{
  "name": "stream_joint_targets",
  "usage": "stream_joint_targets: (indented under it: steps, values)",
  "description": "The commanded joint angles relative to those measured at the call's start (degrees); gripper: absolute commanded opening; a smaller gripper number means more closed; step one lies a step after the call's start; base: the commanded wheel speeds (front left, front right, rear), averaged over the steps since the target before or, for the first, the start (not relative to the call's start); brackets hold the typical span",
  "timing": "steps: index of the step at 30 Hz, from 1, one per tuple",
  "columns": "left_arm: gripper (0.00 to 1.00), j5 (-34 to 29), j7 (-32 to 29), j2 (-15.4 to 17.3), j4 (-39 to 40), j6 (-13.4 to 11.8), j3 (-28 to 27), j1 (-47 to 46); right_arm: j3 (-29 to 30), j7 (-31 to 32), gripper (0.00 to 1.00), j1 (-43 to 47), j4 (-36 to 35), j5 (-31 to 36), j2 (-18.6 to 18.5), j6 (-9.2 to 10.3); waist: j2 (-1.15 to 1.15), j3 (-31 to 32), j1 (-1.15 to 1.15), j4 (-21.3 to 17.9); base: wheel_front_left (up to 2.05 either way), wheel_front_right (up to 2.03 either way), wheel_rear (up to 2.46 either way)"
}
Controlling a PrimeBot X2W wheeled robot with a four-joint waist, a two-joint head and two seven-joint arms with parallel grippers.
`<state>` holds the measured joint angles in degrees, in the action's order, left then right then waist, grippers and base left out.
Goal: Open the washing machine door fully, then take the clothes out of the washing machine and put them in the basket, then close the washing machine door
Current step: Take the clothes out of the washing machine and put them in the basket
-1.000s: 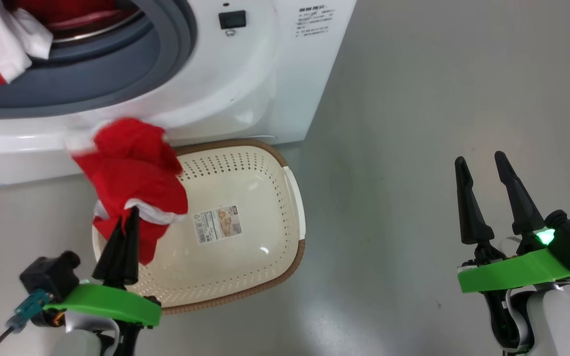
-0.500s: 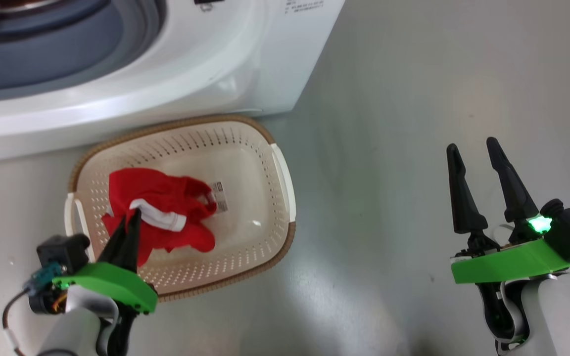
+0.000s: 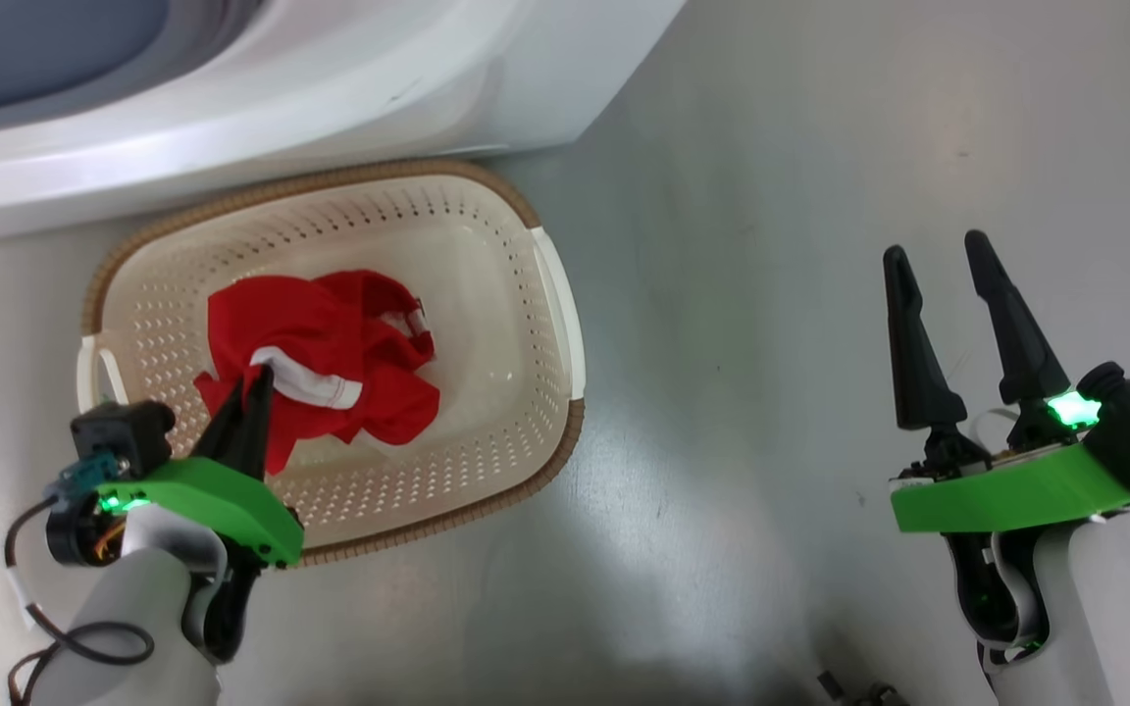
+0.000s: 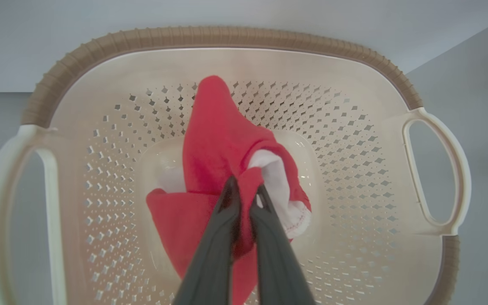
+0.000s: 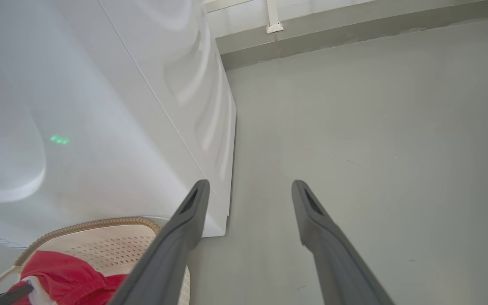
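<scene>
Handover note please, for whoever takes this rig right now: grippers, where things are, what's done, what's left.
Left gripper: shut on the red garment, fingertips down inside the basket.
Right gripper: open, empty, over bare floor to the right of the basket.
The basket stands on the floor just in front of the washing machine.
Done: one garment brought into the basket, not yet released.
Left: release it, check the washing machine for more clothes, close the washing machine door.
</scene>
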<state>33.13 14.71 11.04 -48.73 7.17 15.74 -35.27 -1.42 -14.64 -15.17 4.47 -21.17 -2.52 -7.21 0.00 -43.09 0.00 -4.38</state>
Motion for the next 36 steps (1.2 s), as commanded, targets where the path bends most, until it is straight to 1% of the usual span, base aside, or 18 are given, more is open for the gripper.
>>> stream_joint_targets:
  steps: [1, 3, 5, 6, 7, 9, 10, 11, 12, 18, 25, 31, 36]
  values:
    - [0.0, 0.53, 0.29, 2.13, -0.06, 0.32, -0.89, 0.13, -1.24, -0.36, 1.0, 0.17, -1.59, 0.06, -0.36, -0.28, 0.0, -1.19, 0.0, 0.14, 0.0, 0.0, 0.0]
    - [0.0, 0.82, 0.29, 2.29, -0.64, 0.32, -0.49, -0.52, -1.19, -0.36, 1.0, 0.03, -1.67, 0.15, -0.36, -0.28, 0.0, -1.52, 0.0, 0.17, 0.0, 0.0, 0.0]
    - [0.04, 1.02, 0.29, 2.45, -1.12, 0.32, -0.16, -1.03, -1.16, -0.36, 1.0, -0.13, -1.69, 0.21, -0.36, -0.28, 0.0, -1.7, 0.0, 0.18, 0.0, 0.0, 0.0]
    - [0.07, 1.11, 0.29, 2.54, -1.33, 0.32, -0.01, -1.21, -1.15, -0.36, 1.0, -0.19, -1.66, 0.23, -0.36, -0.28, 0.0, -1.71, 0.0, 0.17, 0.0, 0.0, 0.0]
    - [0.16, 1.2, 0.29, 2.6, -1.51, 0.32, 0.12, -1.35, -1.14, -0.36, 1.0, -0.26, -1.62, 0.29, -0.36, -0.28, 0.0, -1.68, 0.0, 0.17, 0.0, 0.0, 0.0]
    - [0.42, 1.39, 0.29, 2.66, -1.75, 0.32, 0.31, -1.51, -1.1, -0.36, 1.0, -0.36, -1.53, 0.37, -0.36, -0.28, 0.0, -1.48, 0.0, 0.23, 0.0, 0.0, 0.0]
    - [0.57, 1.47, 0.29, 2.66, -1.76, 0.32, 0.32, -1.54, -1.09, -0.36, 1.0, -0.39, -1.47, 0.41, -0.36, -0.28, 0.0, -1.33, 0.0, 0.29, 0.0, 0.0, 0.0]
    - [0.98, 1.55, 0.29, 2.65, -1.72, 0.32, 0.19, -1.52, -1.06, -0.36, 1.0, -0.42, -1.4, 0.44, -0.36, -0.28, 0.0, -1.14, 0.0, 0.37, 0.0, 0.0, 0.0]
    - [1.0, 1.61, 0.29, 2.61, -1.69, 0.32, 0.05, -1.43, -1.04, -0.36, 1.0, -0.44, -1.32, 0.47, -0.36, -0.28, 0.0, -0.88, 0.0, 0.44, 0.0, 0.0, 0.0]
    - [1.0, 1.85, 0.29, 2.0, -1.77, 0.32, -0.91, 0.05, -0.97, -0.36, 1.0, -0.2, -0.63, 0.72, -0.36, -0.28, 0.0, 1.71, 0.0, 0.93, 0.0, 0.0, 0.0]
    - [1.0, 1.9, 0.29, 1.33, -0.11, 0.32, -2.96, 2.13, -1.07, -0.36, 1.0, 0.14, 0.07, 0.81, -0.36, -0.28, 0.0, 4.99, 0.0, 1.33, 0.0, 0.0, 0.0]
    - [1.0, 0.91, 0.29, 0.57, 3.1, 0.32, -6.17, 4.92, -1.2, -0.36, 1.0, 0.96, 1.05, 0.99, -0.36, -0.28, 0.0, 9.1, 0.0, 1.81, 0.0, 0.0, 0.0]
    - [1.0, -1.38, 0.29, -0.4, 7.92, 0.32, -9.96, 8.39, -1.02, -0.36, 1.0, 2.21, 1.93, 1.31, -0.36, -0.28, 0.0, 13.65, 0.0, 2.39, 0.0, 0.0, 0.0]
